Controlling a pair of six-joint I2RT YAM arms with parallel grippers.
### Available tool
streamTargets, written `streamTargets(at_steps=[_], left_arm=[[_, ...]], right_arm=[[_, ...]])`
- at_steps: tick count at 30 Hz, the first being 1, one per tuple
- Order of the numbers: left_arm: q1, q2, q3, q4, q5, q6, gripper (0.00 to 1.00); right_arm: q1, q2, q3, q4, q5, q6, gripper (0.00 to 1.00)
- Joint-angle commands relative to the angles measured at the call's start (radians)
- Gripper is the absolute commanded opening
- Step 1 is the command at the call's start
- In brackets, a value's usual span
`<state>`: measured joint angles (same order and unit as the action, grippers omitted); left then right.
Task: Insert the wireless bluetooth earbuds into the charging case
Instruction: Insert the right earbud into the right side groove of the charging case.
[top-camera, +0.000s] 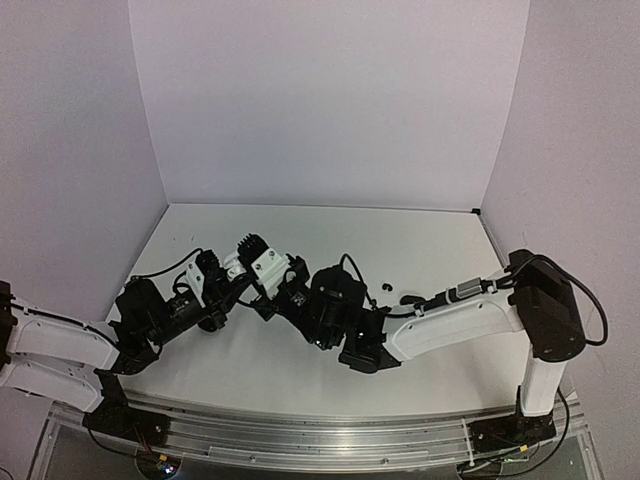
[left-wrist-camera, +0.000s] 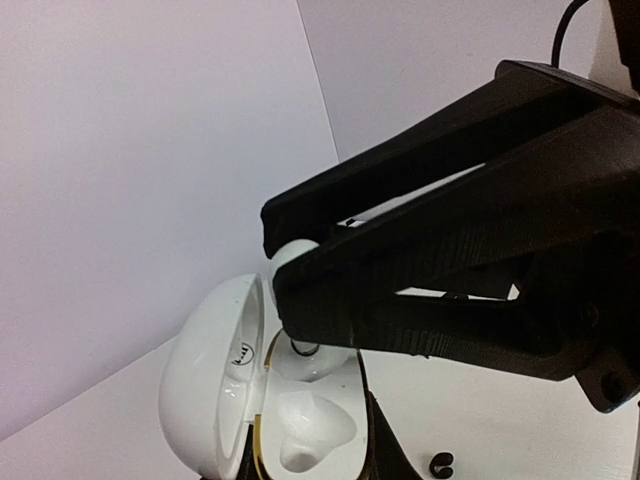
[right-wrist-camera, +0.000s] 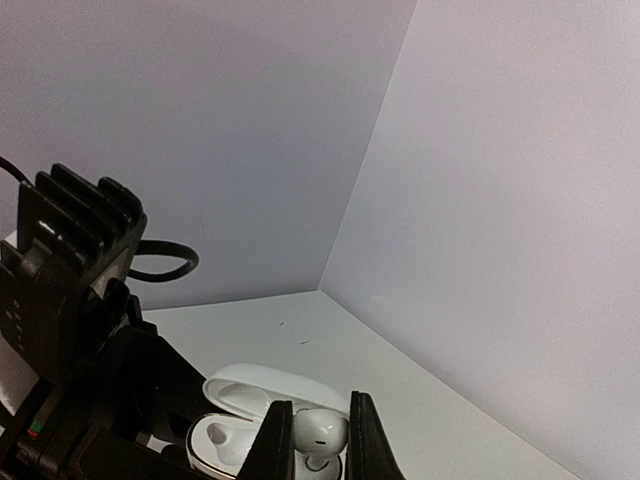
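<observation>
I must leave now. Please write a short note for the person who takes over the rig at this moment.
Left tool: shut on the open white pebble-shaped plastic charging case.
Right tool: shut on a small white curved plastic earbud, held at the case's open base, not clearly seated.
The second socket looks empty.
Small black curved plastic earbuds lie loose on the white table.
Done: case open, white bud brought to it.
Left: seat it, release, fetch the others.
</observation>
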<state>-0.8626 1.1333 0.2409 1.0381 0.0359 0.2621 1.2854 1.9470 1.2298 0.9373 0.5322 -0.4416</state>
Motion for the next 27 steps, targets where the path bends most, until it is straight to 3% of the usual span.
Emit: streamTargets(at_steps=[1,22,27], left_arm=[[0.007,-0.006,0.05,0.103,-0.027,0.013,0.0],[0.03,-0.002,0.066,0.102,-0.056,-0.006,0.0],[0.03,-0.003,0.061,0.103,-0.046,-0.01,0.0]], right_arm=[[0.011,0.047,0.037,-0.058,0.125,-0.027,0.0],[0.05,0.138,0.137,-0.135,0.263,-0.029,0.0],[0.049,0.159,0.168,-0.169,0.255,-0.009,0.11]])
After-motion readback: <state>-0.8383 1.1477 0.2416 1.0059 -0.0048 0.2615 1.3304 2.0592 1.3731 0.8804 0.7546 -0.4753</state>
